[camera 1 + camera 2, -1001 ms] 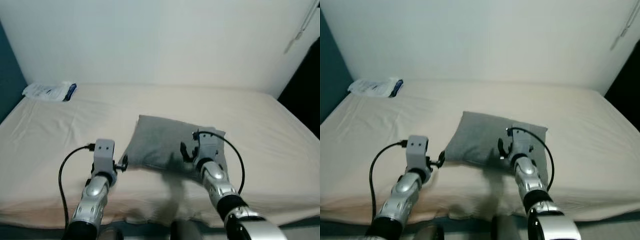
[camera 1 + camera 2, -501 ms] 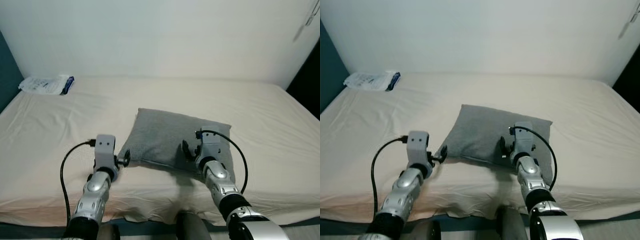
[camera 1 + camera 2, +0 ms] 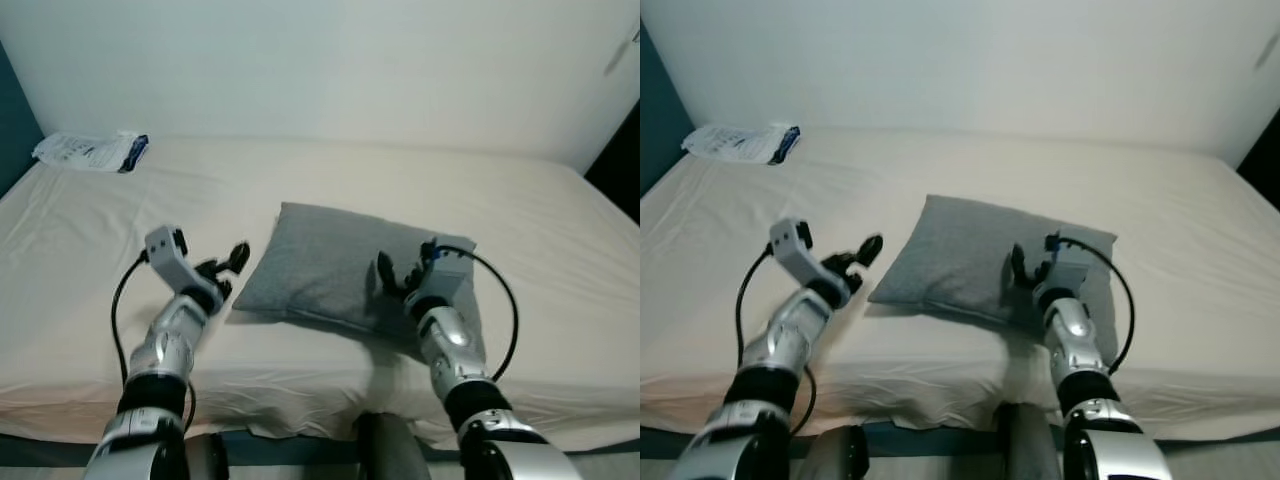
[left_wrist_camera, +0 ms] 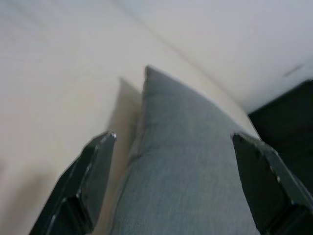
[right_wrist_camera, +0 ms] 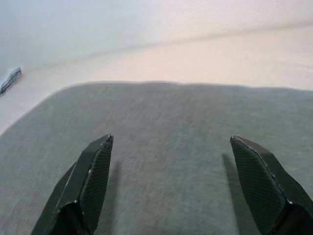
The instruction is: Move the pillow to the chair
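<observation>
A grey square pillow (image 3: 330, 262) lies flat on the cream bed (image 3: 300, 190), near its front edge. My left gripper (image 3: 226, 262) is open just off the pillow's left edge, fingers pointing at it; in the left wrist view the pillow (image 4: 195, 166) stretches away between the two spread fingers (image 4: 90, 169). My right gripper (image 3: 398, 275) is open low over the pillow's near right part. The right wrist view has grey fabric (image 5: 166, 127) right under both black fingers (image 5: 88, 171). Neither gripper holds anything.
A white plastic packet (image 3: 90, 150) lies at the bed's back left corner. A pale wall runs behind the bed, with a teal wall at the left and a dark gap (image 3: 615, 170) at the right. The bed's front edge (image 3: 290, 415) is close to me.
My left arm moved forward and turned, its gripper now tilted toward the pillow's left edge. The right gripper shifted slightly forward over the pillow. The camera view also moved a little.
</observation>
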Motion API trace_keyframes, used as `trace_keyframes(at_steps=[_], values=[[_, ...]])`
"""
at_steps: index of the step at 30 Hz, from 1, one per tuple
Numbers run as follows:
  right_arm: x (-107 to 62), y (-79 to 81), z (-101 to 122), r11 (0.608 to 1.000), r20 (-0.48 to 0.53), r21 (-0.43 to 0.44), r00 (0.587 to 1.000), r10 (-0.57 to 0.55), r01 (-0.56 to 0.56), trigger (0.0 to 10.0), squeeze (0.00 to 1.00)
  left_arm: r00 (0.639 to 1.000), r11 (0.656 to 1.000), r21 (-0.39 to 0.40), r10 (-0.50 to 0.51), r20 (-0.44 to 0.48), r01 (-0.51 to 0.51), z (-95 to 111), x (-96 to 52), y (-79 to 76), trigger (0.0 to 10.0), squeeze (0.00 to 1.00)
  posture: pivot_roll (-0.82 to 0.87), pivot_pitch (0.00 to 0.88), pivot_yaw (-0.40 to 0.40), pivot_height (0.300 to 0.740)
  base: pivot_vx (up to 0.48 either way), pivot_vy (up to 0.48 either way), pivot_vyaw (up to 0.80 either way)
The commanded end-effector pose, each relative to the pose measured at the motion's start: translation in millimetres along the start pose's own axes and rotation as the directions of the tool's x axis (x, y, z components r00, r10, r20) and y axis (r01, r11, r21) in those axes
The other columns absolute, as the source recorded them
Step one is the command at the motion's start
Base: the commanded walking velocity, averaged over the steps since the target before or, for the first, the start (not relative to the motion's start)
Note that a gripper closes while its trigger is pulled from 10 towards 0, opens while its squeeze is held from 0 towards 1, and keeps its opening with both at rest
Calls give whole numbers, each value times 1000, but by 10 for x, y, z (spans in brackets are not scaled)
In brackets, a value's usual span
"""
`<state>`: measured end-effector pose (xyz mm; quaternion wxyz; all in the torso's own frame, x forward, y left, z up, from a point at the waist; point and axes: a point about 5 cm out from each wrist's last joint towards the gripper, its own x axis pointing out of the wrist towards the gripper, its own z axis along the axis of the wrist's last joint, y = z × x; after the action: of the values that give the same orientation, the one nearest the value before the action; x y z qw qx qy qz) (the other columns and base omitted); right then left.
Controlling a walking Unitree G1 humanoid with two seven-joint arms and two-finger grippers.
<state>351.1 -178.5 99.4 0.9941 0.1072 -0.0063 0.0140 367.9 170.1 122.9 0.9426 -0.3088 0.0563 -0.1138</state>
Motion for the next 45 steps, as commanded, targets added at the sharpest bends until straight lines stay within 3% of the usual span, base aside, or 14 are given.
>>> trace_keyframes(at_steps=[1, 9, 12, 13, 17, 21, 26, 29, 33, 36, 37, 38, 40, 45], values=[[-63, -61, 10, 1000, 28, 15, 999, -18, 17, 10000, 0, 997, 996, 80, -45, -58, 50, -7, 43, -28, 10000, 0, -1, 74, -64, 545, 0, 0, 0], [-222, -213, -42, 997, 45, 6, 996, -83, 83, 10000, 0, 993, 970, 238, -17, -114, 45, -69, 153, -98, 10000, 0, -30, 105, -24, 545, 0, 0, 0], [-262, -224, -60, 996, 36, 32, 996, -80, 78, 10000, 0, 992, 955, 295, 26, -121, 11, -96, 174, -96, 10000, 0, -42, 114, -11, 540, 0, 0, 0], [-298, -225, -71, 996, 35, 59, 996, -76, 74, 10000, 0, 988, 936, 349, 97, -124, -48, -97, 177, -53, 10000, 0, -55, 121, 7, 531, 0, 0, 0], [-311, -214, -79, 996, 29, 65, 998, -62, 60, 10000, 0, 984, 934, 349, 126, -124, -75, -89, 177, -30, 10000, 0, -60, 124, 15, 526, 0, 0, 0], [-383, -134, -134, 997, -23, 71, 999, 37, -35, 10000, 0, 966, 946, 296, 189, -175, -132, -162, 147, 55, 10000, 0, -78, 135, 32, 526, 0, 0, 0], [-411, -148, -117, 997, -22, 65, 999, 35, -33, 10000, 0, 955, 958, 255, 193, -224, -134, -259, 126, 66, 10000, 0, -102, 141, 41, 526, 0, 0, 0], [-435, -176, -89, 997, -24, 73, 999, 26, -25, 10000, 0, 943, 982, 142, 162, -290, -125, -410, 129, -3, 10000, 0, -104, 148, 41, 526, 0, 0, 0], [-441, -181, -84, 997, -32, 77, 999, 28, -25, 10000, 0, 929, 988, 94, 145, -341, -120, -550, 131, -83, 10000, 0, -105, 162, 42, 526, 0, 0, 0], [-443, -166, -84, 996, -41, 90, 999, 33, -29, 10000, 0, 926, 991, 2, 126, -356, -134, -611, 132, -128, 10000, 0, -108, 158, 43, 526, 0, 0, 0], [-441, -159, -79, 995, -44, 94, 998, 36, -32, 10000, 0, 927, 990, -61, 94, -363, -125, -644, 140, -175, 10000, 0, -107, 168, 42, 526, 0, 0, 0], [-441, -159, -79, 995, -44, 94, 998, 36, -32, 10000, 0, 927, 990, -61, 94, -363, -125, -644, 140, -175, 10000, 0, -107, 168, 42, 526, 0, 0, 0], [-435, -149, -77, 994, -51, 107, 998, 39, -34, 10000, 0, 929, 980, -188, -3, -370, -72, -701, 164, -308, 10000, 0, -105, 157, 37, 526, 0, 0, 0], [-418, -142, -79, 993, -59, 111, 997, 43, -36, 10000, 0, 901, 962, -260, -183, -392, 83, -794, 192, -555, 10000, 0, -99, 141, 29, 526, 0, 0, 0]])
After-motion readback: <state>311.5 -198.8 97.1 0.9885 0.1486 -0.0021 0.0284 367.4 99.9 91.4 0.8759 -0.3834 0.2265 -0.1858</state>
